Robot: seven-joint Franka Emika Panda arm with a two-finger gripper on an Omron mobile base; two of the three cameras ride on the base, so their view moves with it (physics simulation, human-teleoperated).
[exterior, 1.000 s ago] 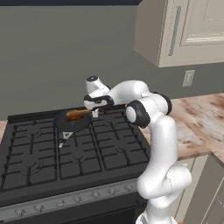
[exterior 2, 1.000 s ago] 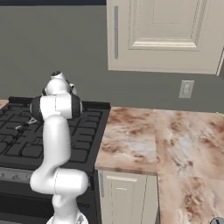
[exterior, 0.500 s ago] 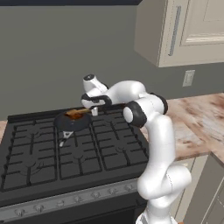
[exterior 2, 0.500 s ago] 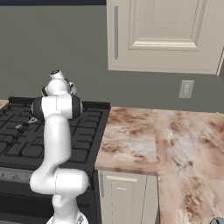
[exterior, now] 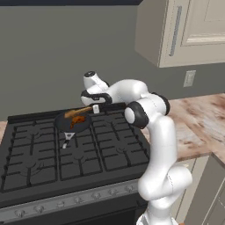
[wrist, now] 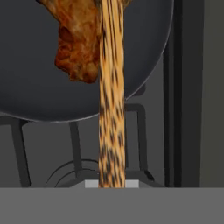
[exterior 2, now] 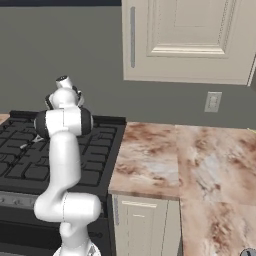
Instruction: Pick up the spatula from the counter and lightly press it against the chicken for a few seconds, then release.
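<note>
A wooden spatula (exterior: 77, 112) with a mottled brown handle (wrist: 111, 109) is held in my gripper (exterior: 95, 107), whose jaws are shut on the handle's end. It reaches left over the dark frying pan (exterior: 71, 124) on the stove's back burner. The browned chicken (exterior: 78, 119) lies in that pan. In the hand view the spatula runs up across the pan (wrist: 35, 87) and lies along the right side of the chicken (wrist: 78, 48). Its blade end is cut off at the top edge, so I cannot tell whether it touches the meat.
The black stove (exterior: 52, 154) with its cast grates (wrist: 74, 144) fills the left. The pan's handle (exterior: 67, 139) points toward the front. A marble counter (exterior 2: 165, 160) lies to the right, under wall cabinets (exterior 2: 190, 40) and an outlet (exterior 2: 212, 101).
The hand with the spatula has shifted only slightly over the pan. The grip stays shut and the pan has turned slightly, and the chicken has shifted and turned in it.
</note>
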